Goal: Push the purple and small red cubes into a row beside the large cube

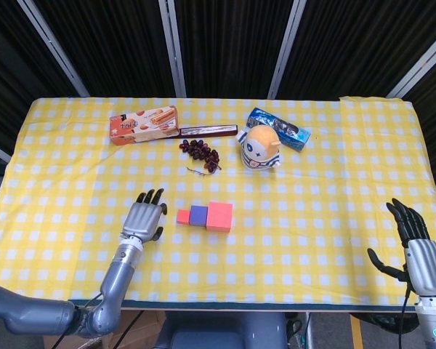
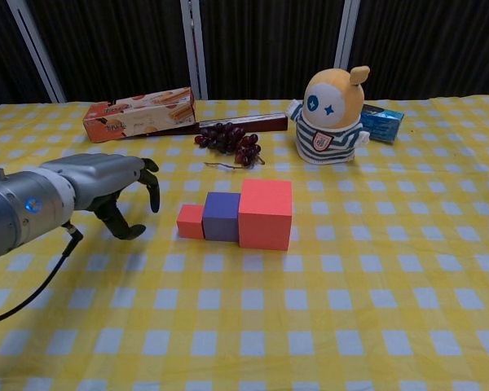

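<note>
Cubes stand in one row at the centre of the head view: small red cube (image 1: 183, 217), purple cube (image 1: 198, 214) and large cube (image 1: 219, 216), each touching the next, the small red one at the left end and the large one at the right. In the chest view the same row shows the small red cube lowest, the purple one taller, the large one tallest.

My left hand (image 1: 143, 220) sits left of the row, clear of the small red cube with checked cloth showing between them. It holds nothing; the fingers (image 2: 151, 186) are spread and bent downward, the thumb hanging below the palm. Whether the fingertips touch the cloth I cannot tell.

My right hand (image 1: 413, 242) is at the lower right edge of the head view, well apart from the cubes, empty, fingers apart and pointing up the frame.

The tabletop (image 1: 334, 182) carries a yellow-and-white checked cloth. Toward the upper part of the frame lie a snack box (image 1: 143, 125), a long dark bar (image 1: 208, 131) just to its right, a bunch of grapes (image 1: 200, 153) below the bar, a round plush toy (image 1: 259, 147) in a striped shirt, and a blue packet (image 1: 278, 129) behind the toy.
</note>
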